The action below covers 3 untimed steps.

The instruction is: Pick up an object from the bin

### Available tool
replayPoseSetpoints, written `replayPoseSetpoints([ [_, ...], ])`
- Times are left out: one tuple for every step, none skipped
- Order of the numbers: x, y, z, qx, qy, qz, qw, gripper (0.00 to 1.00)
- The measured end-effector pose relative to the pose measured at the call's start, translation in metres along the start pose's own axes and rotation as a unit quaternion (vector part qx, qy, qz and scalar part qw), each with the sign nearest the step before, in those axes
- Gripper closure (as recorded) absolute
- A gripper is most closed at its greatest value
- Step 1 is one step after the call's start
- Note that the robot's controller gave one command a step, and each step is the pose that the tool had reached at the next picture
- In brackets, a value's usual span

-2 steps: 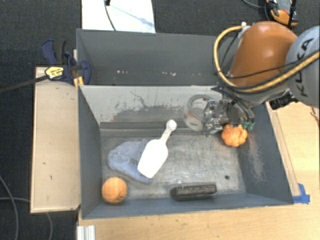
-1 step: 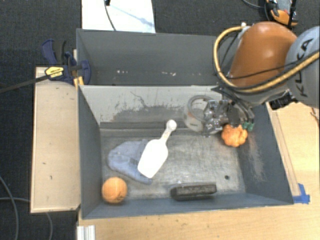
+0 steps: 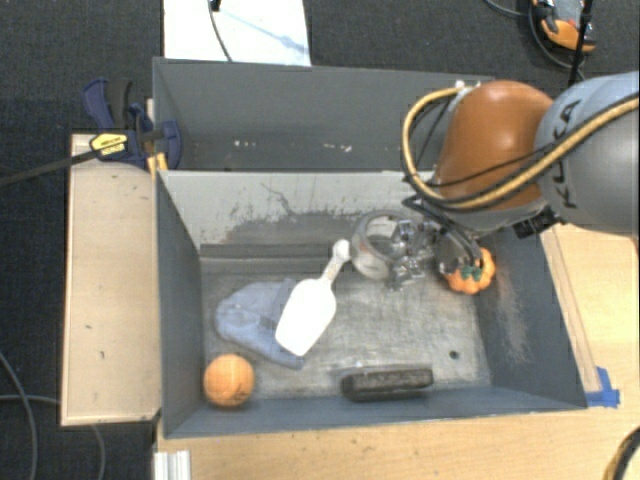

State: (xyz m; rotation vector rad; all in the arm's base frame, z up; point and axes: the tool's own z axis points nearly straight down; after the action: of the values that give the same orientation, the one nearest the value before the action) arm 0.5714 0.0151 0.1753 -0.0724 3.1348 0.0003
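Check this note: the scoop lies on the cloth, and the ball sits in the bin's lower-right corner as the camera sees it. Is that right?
One detail is wrong. The camera view shows the ball in the lower-left corner of the bin, not the lower-right. The scoop does lie on the cloth.

I see the gripper (image 3: pixel 407 258) low at the back of the bin (image 3: pixel 520 318), between a clear round piece (image 3: pixel 368 244) and a small orange pumpkin (image 3: pixel 470 276). A white scoop (image 3: pixel 308 313) lies on a blue cloth (image 3: pixel 243 320).
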Motion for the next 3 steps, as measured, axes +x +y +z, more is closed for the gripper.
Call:
replayPoseSetpoints([
  [-0.002, -0.008, 0.035, 0.0, 0.0046, -0.043, 0.999, 1.0],
  [-0.002, -0.003, -0.019, -0.001, 0.006, -0.032, 0.9995, 1.0],
  [-0.004, 0.003, -0.088, 0.0, 0.0043, -0.039, 0.9992, 1.0],
])
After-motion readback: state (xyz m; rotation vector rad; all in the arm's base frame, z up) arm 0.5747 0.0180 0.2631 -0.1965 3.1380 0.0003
